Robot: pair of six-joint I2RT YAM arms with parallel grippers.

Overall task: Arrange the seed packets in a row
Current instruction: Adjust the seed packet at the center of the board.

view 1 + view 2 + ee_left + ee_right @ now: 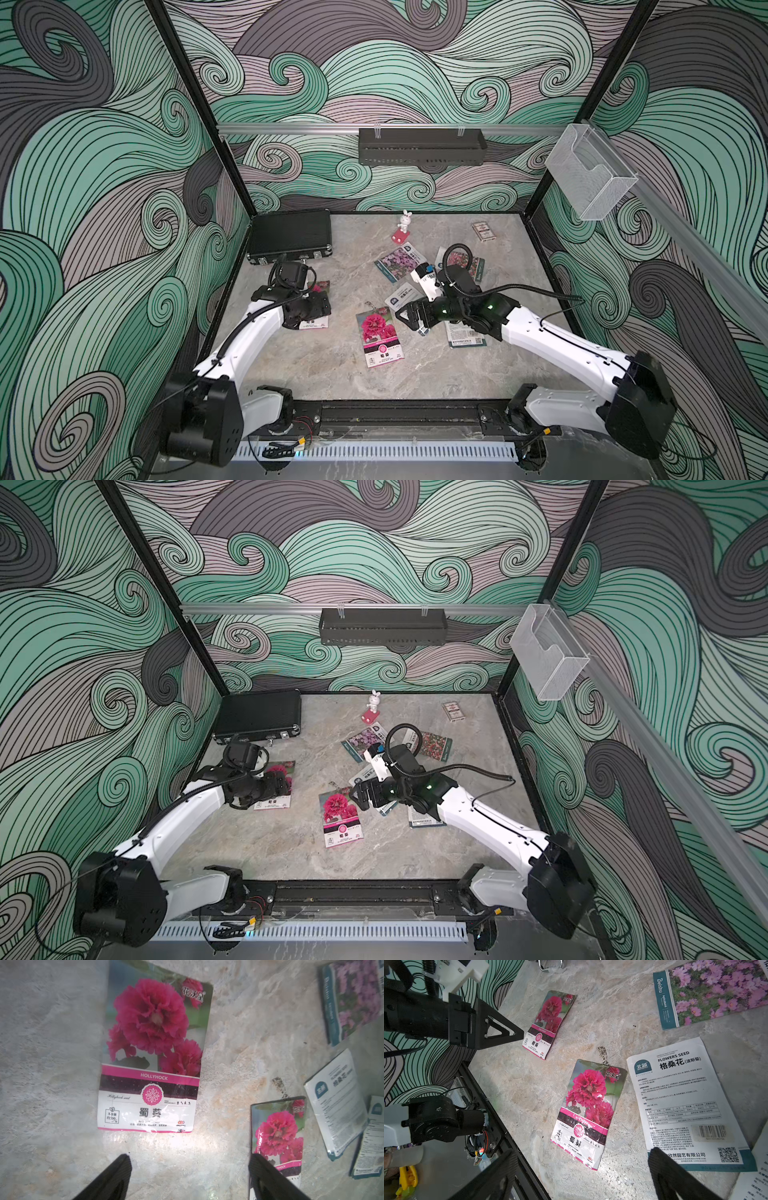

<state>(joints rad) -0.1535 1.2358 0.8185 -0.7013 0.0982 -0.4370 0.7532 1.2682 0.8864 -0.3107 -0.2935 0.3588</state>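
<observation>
Two magenta hollyhock seed packets lie face up: one at the left (319,286) under my left gripper (320,306), one mid-table (379,336) beside my right gripper (404,319). In the left wrist view the left packet (153,1047) lies flat beyond the open, empty left gripper (189,1156). My right gripper (581,1152) hangs open by the upper right corner of the middle packet (589,1111), touching nothing. A purple-flowered packet (399,262), a red-pink one (467,262) and white-backed packets (405,295) (465,337) lie scattered around the right arm, partly hidden by it.
A black case (291,235) sits at the back left corner. A white rabbit figurine (403,226) and a small card box (483,231) stand near the back. A black shelf (422,145) hangs on the back wall, and a clear holder (590,174) on the right rail.
</observation>
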